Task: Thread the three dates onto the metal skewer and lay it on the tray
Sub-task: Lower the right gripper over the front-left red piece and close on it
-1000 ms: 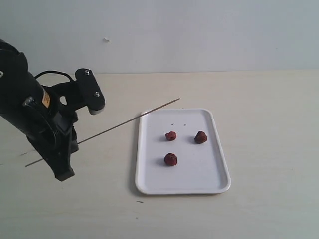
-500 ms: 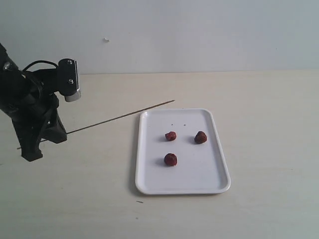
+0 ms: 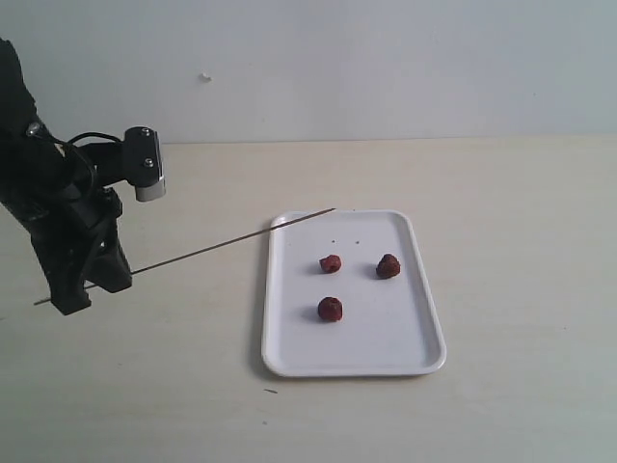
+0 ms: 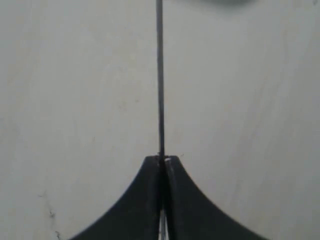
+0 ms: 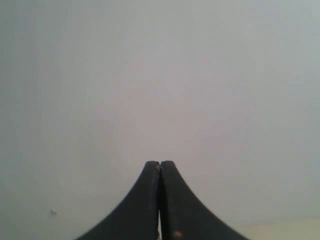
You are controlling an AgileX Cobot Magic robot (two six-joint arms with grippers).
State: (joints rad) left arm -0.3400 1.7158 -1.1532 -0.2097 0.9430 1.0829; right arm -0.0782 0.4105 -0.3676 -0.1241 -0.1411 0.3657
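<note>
The metal skewer (image 3: pixel 222 246) hangs slanted above the table, my left gripper (image 3: pixel 89 287) shut on it near its tail end. Its tip reaches just over the middle of the far edge of the white tray (image 3: pixel 386 340). Three dates lie loose on the tray: one (image 3: pixel 331 263) at the middle, one (image 3: pixel 388 265) to its right, one (image 3: pixel 330 309) nearer the front. In the left wrist view the skewer (image 4: pixel 160 75) runs straight out from the closed left gripper (image 4: pixel 162 159). The right gripper (image 5: pixel 160 163) is shut on nothing and faces a plain grey surface; the exterior view does not show it.
A pale wooden table (image 3: pixel 521 193) carries the tray, with a grey wall behind. A small dark speck (image 3: pixel 271 391) lies on the table in front of the tray. The left arm's bulk (image 3: pixel 39 183) fills the far left.
The left arm has drawn back to the left, carrying the skewer. In the last half second the skewer's tip dipped toward the tray's far edge. The dates have not moved.
</note>
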